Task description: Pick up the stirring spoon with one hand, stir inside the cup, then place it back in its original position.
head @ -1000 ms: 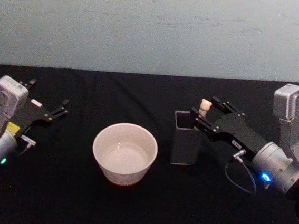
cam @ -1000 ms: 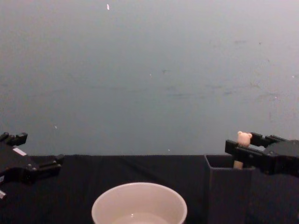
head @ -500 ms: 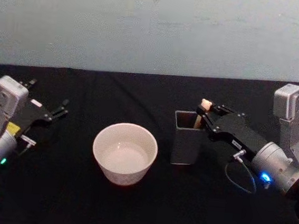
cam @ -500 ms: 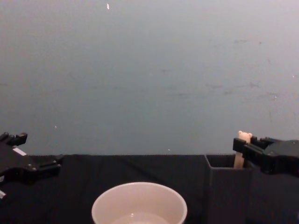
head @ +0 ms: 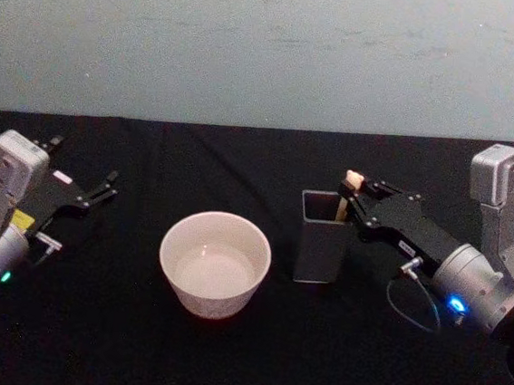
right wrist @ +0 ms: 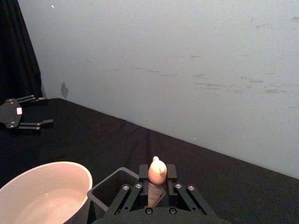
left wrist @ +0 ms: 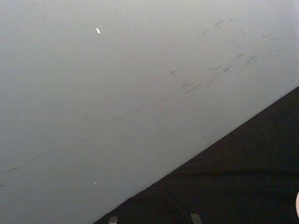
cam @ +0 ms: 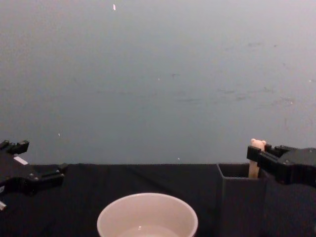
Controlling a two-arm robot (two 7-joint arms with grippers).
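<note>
Right wrist view: stirring spoon pinched between right gripper fingers

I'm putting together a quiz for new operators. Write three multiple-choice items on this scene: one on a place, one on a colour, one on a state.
1. Where is the stirring spoon?
A. lying flat on the table
B. standing in the holder box
C. held high in the air

2. What colour is the cup?
A. cream-white
B. red
C. dark grey

3. How is the left claw?
A. shut tight
B. open, holding nothing
C. gripping a lid

Answers:
1 B: the bear-topped handle sticks up out of the box, with the right claw closed on it.
2 A: its wall and rim are pale cream against the black table.
3 B: its fingers stand apart at the table's left side, with nothing between them.
</note>
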